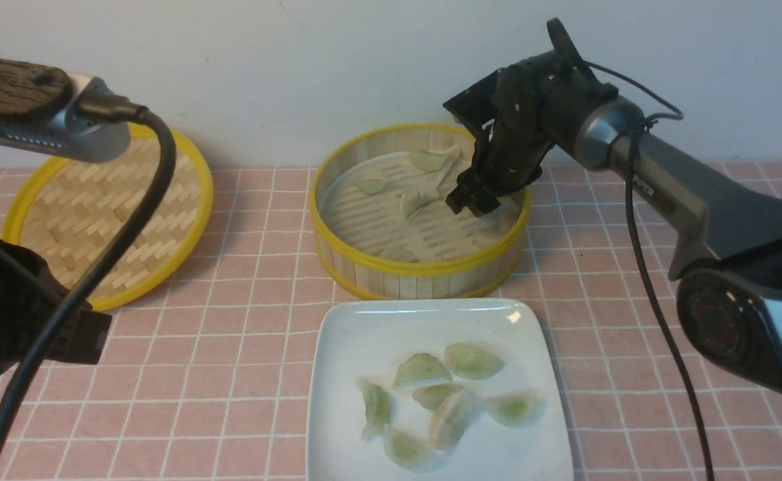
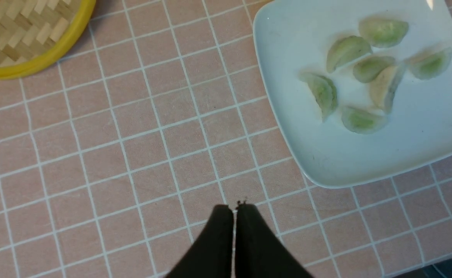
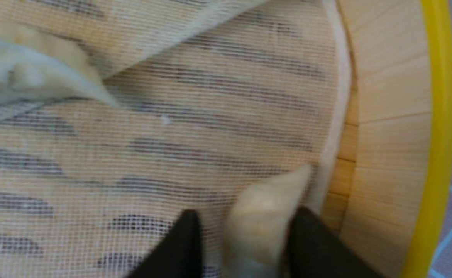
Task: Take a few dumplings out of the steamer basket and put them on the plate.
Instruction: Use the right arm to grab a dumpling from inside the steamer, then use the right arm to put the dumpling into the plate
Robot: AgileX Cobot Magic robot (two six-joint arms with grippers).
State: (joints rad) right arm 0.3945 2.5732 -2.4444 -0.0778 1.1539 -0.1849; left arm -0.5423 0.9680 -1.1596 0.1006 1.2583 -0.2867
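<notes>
**Basket** (image 1: 424,270): at table centre, just behind the plate (image 1: 364,334). A mesh liner (image 3: 210,116), partly folded, covers its floor. We count at least three loose dumplings (image 1: 370,186) inside.

**Plate:** in front of the basket. It holds seven dumplings in a cluster, and some of them touch.

**Right gripper** (image 1: 472,200): down inside the basket, on its right side.
- The jaws stand apart, astride one dumpling (image 3: 262,220).
- One finger lies against the dumpling. A sliver of liner shows between it and the other finger, so we enter no firm grip.
- In the front view the gripper partly hides this dumpling.

**Governing relation:**
- The dumpling sits directly between the fingers, just beside the wall (image 3: 388,116).
- It stands on edge, with its long axis running along the fingers and its tip pointing away from the gripper.
- We judge that closing would pinch it across its thin width.
- With the wall so close, we judge the lift should go up over the rim before it turns toward the plate.

**Left gripper** (image 2: 233,208): jaws pressed together and holding nothing. It hangs over the tablecloth (image 2: 133,154) between the lid (image 1: 63,214) and the plate, well apart from the basket. We list the right arm as much the nearer.
</notes>
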